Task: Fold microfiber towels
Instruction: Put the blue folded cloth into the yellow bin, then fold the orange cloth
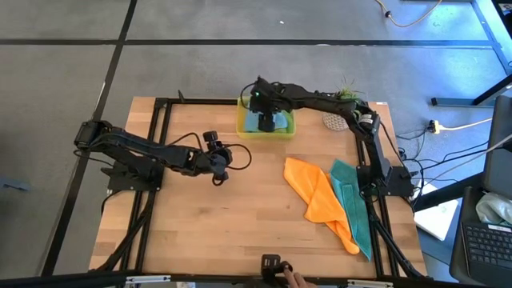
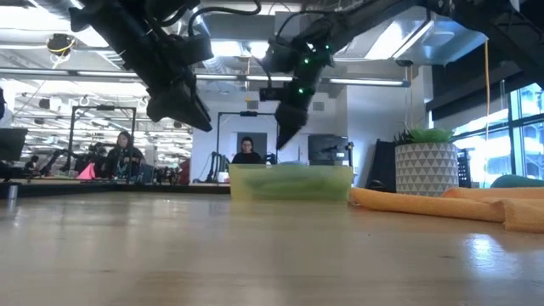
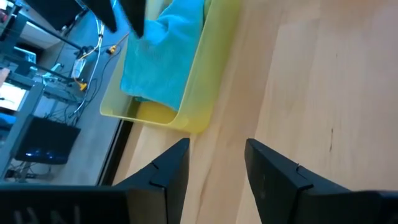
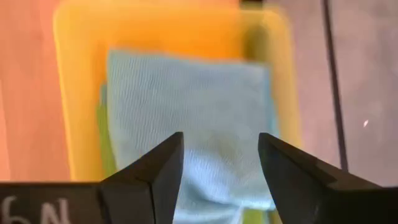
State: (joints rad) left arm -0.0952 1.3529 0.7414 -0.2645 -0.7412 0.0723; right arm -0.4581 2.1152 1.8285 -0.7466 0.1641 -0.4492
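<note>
A folded light blue towel (image 4: 199,112) lies in the yellow tray (image 1: 242,122) at the table's far middle, on top of a lime green towel (image 4: 103,140). My right gripper (image 4: 221,149) hovers open and empty just above them; the low view (image 2: 283,140) shows its tips above the tray rim. An orange towel (image 1: 316,196) lies crumpled on the right of the table, overlapping a teal towel (image 1: 354,204). My left gripper (image 1: 218,166) is open and empty above the table's middle left, apart from every towel.
A potted plant (image 1: 346,94) in a white patterned pot stands at the far right corner. A person's hand (image 1: 300,280) shows at the near edge beside a dark device. Bare wood lies across the table's middle and near left. People sit in the room behind (image 2: 246,151).
</note>
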